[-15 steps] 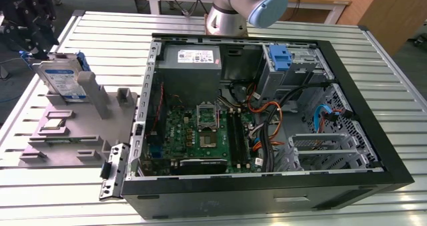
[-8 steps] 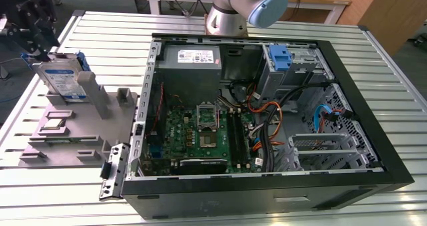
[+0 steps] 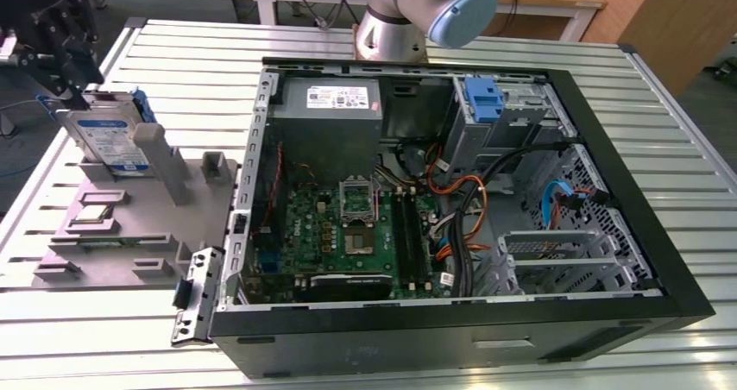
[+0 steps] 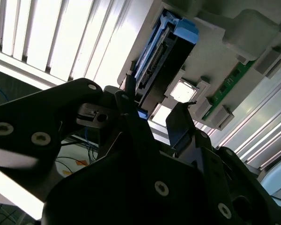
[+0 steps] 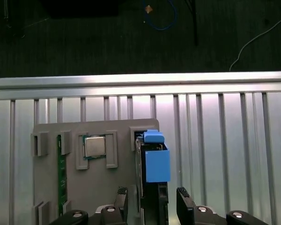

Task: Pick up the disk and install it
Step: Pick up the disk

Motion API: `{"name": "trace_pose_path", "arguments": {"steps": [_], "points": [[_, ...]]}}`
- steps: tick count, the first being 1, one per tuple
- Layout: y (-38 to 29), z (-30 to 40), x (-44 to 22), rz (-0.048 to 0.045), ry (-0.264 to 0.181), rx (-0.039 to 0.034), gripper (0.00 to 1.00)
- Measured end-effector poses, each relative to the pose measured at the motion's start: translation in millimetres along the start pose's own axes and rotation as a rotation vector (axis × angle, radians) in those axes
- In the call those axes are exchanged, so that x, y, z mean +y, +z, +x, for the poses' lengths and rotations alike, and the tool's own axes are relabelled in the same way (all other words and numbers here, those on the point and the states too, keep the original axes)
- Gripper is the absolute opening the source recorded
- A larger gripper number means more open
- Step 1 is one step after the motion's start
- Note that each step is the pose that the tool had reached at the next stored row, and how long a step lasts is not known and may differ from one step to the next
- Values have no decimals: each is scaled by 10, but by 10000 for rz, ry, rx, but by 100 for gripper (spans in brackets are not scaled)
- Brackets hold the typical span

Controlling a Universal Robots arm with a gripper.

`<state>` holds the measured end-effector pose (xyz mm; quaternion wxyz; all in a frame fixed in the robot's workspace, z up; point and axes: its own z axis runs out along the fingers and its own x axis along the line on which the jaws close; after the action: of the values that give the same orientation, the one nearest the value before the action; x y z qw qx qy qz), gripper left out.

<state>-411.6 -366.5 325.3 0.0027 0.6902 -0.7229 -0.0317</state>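
The disk stands on edge in a slot of the grey holder tray, at the exterior view's left; it is silver, with a white-and-blue label and a blue frame. My gripper hangs just above its upper edge. In the first wrist view the disk is edge-on, and the two dark fingers stand on either side of it with small gaps. The gripper is open. In the second wrist view the disk runs away from the gripper.
The open computer case lies at the exterior view's right, with its motherboard, grey power supply box and a blue latch at the drive bay. The tray also holds a processor chip and a green memory stick. The arm's base stands behind the case.
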Motion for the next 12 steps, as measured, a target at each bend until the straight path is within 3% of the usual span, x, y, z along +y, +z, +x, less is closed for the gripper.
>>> {"name": "trace_pose_path", "arguments": {"steps": [5, 12], "points": [[58, 1, 4, 14, -158, 7, 53], [115, 4, 14, 142, -417, -23, 53]]}}
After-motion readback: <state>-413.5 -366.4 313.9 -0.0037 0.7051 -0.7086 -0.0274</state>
